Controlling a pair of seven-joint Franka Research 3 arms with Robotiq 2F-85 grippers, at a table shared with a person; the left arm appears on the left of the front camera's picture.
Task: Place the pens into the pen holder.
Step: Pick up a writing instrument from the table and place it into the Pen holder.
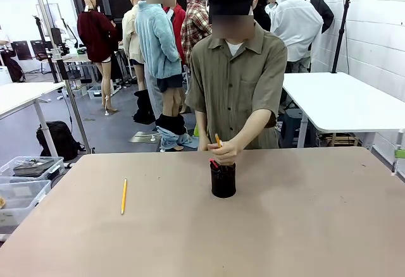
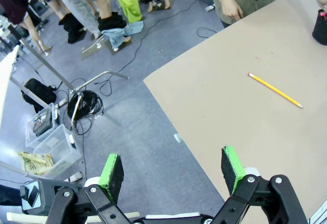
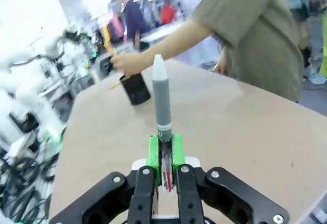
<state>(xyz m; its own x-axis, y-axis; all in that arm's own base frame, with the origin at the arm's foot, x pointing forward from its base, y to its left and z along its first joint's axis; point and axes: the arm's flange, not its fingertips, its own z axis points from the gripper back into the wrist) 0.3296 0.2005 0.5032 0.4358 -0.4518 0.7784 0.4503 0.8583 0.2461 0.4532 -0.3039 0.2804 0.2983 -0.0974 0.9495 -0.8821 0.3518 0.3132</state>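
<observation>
Jaws first: the left gripper (image 2: 171, 169) is spread wide with nothing between its green pads, hanging over the table's left edge with floor below it, so I'd guess it's just parked or lining up. The right gripper (image 3: 164, 150) is clamped tight on a grey-and-white pen (image 3: 162, 98), which sticks straight out along the fingers, white end away from the wrist. That reads to me as carrying it lengthwise so it can drop end-first into the cup. Going down in size: the tan table (image 1: 304, 226) is mostly bare. At the far side the person's hand (image 1: 226, 150) is right on top of the pen holder (image 1: 223, 180), pinching an orange pen (image 1: 218, 140) upright over its mouth, probably feeding it in. A yellow pencil (image 1: 124, 196) lies flat, well apart from the holder on the robot's left side, and it looks like the left arm's job. Hard to make out: the hand covers the holder's opening, so I can't tell what's inside beyond a pinkish-red bit (image 1: 214, 163) at the rim. The grey pen's lower end is buried between the pads, and the left wrist view cuts the holder off at the picture's edge.
</observation>
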